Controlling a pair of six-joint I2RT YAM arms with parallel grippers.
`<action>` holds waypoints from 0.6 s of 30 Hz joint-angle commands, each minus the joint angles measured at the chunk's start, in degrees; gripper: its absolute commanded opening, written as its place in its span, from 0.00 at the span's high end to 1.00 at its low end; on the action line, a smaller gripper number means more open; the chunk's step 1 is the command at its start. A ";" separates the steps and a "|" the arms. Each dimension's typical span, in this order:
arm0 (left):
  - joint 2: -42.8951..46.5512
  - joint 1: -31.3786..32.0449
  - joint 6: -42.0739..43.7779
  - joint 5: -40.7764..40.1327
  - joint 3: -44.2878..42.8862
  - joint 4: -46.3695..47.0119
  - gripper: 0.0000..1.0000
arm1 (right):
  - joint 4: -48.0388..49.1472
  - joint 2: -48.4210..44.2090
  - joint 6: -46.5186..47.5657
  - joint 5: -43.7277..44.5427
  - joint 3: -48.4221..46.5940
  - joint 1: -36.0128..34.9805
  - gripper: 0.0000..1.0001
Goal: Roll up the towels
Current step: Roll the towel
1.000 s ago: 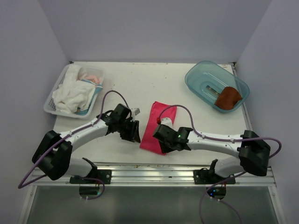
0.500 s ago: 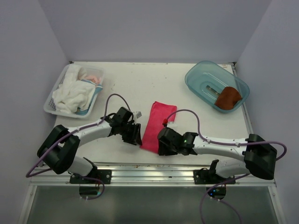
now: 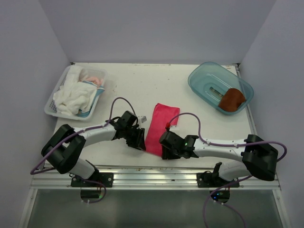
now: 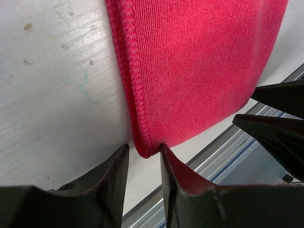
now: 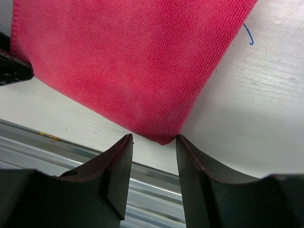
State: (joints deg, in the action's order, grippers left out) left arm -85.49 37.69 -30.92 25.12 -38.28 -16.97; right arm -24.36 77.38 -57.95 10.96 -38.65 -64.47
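Though unclear from above, wrist views show left claw point(image 4: 144, 151) and right claw point(image 5: 154, 141) apart at pink towel point(image 3: 160, 124) corners.

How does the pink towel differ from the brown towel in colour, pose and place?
The pink towel is bright pink-red; the brown towel is rust-brown. The pink towel lies flat as a long strip on the table; the brown towel sits bunched up in the blue tub. Both are soft cloth.
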 commanded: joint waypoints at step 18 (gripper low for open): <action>-2.04 1.51 -3.18 3.70 2.51 5.90 1.00 | 0.37 0.93 -2.34 4.24 2.09 -0.13 0.66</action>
State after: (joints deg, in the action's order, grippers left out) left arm -87.33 38.52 -32.99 28.18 -36.73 -12.80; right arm -24.47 77.76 -58.83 12.53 -37.04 -64.49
